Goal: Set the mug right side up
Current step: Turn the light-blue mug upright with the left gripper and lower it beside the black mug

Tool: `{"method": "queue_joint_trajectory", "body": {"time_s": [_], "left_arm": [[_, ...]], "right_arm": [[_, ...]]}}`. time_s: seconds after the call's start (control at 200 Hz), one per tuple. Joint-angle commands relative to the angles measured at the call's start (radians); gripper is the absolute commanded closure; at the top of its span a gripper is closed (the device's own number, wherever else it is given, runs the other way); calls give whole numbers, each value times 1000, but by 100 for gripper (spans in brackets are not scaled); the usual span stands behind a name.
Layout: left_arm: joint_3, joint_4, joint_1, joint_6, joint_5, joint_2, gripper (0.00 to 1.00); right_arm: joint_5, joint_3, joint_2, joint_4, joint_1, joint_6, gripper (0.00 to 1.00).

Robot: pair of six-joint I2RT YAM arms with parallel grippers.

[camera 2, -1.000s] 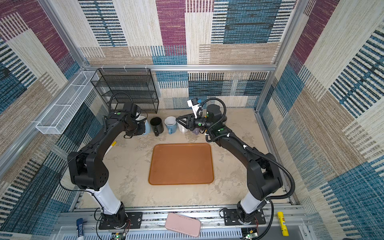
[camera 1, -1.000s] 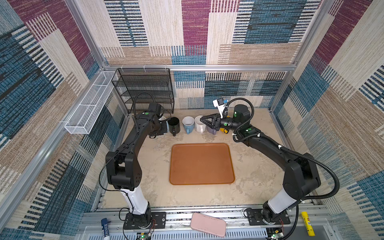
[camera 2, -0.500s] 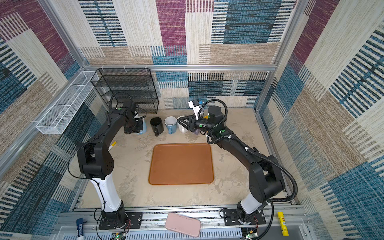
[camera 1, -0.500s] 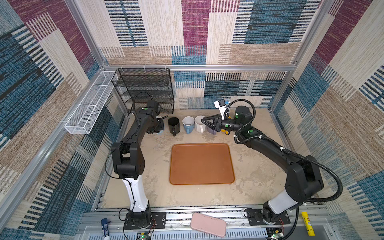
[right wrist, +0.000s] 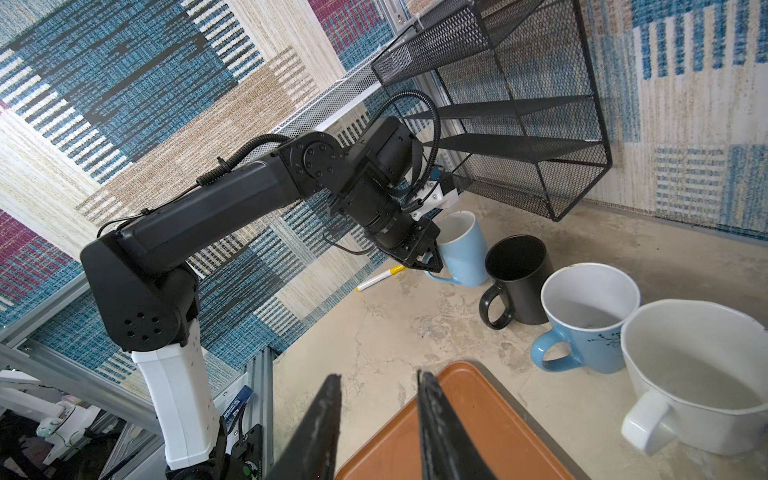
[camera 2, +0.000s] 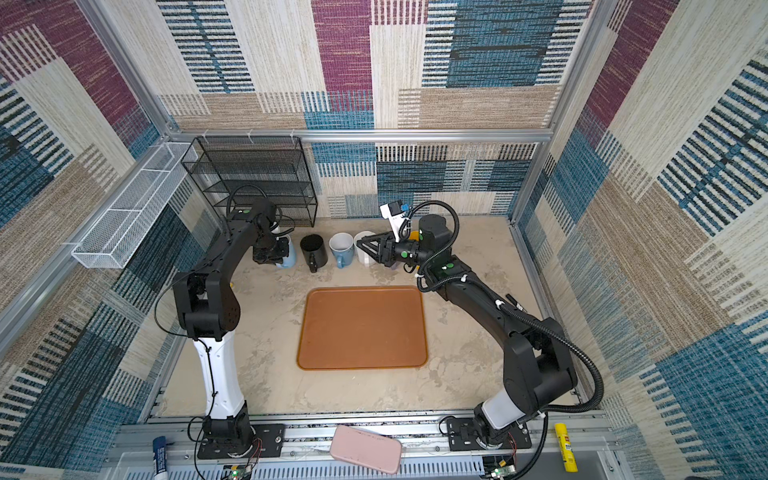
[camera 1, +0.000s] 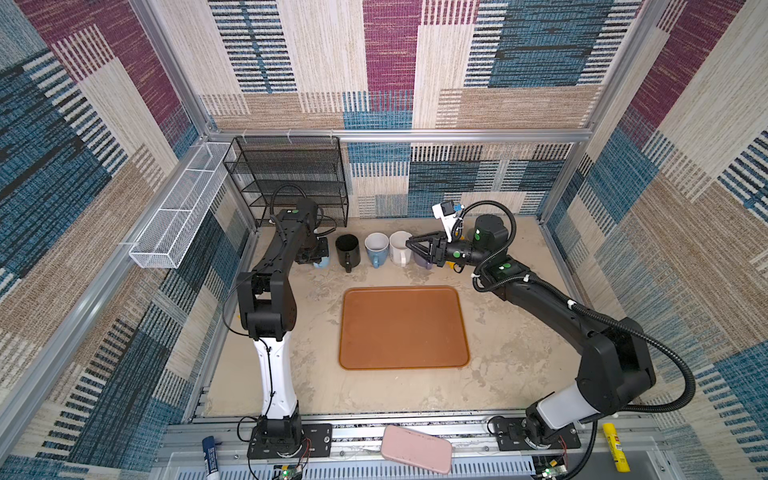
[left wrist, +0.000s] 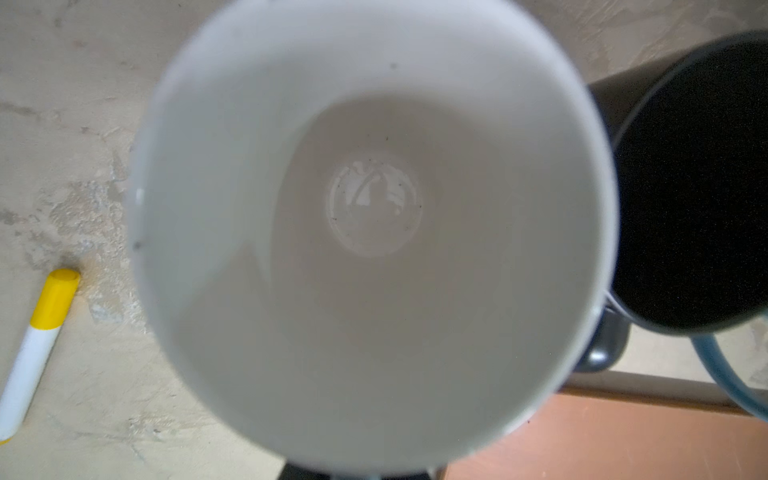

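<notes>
The mug is light blue with a white inside and stands mouth up at the left end of a row of mugs, also seen in both top views. My left gripper is shut on its handle, and the arm covers most of the mug from above. In the left wrist view the mug's white inside fills the picture and hides the fingers. My right gripper is open with nothing between its fingers. It hovers near the white mug in the row.
A black mug, a blue mug and a purple mug stand in the row. A brown tray lies in the middle. A black wire rack stands behind the left arm. A yellow-capped marker lies by the left wall.
The left arm's elbow has swung forward and its wrist has turned with the mug in its grip. The right arm has barely moved.
</notes>
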Motion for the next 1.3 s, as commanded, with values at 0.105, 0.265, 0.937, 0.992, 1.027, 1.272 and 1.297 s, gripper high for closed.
{"method": "queue_joint_trajectory", "body": {"time_s": [0.105,0.265,0.937,0.992,1.027,1.272,1.297], "left_arm": [[38,3,8,28,5,29,100],[62,2,12,32,5,51,100],[125,-18,16,36,25,125,100],[131,-26,16,37,24,131,100],[134,-31,16,37,23,136,100],[142,-46,16,38,23,136,100],[143,-48,16,37,23,136,99]], "right_arm": [[10,3,-5,5,1,-2,66],[16,-3,-10,6,0,-1,66],[36,-14,-30,-7,0,-13,66],[36,-14,-32,-9,1,-14,66],[38,-14,-32,-9,1,-16,66],[36,-16,-33,-6,0,-14,66],[36,-16,-32,-6,1,-14,66]]}}
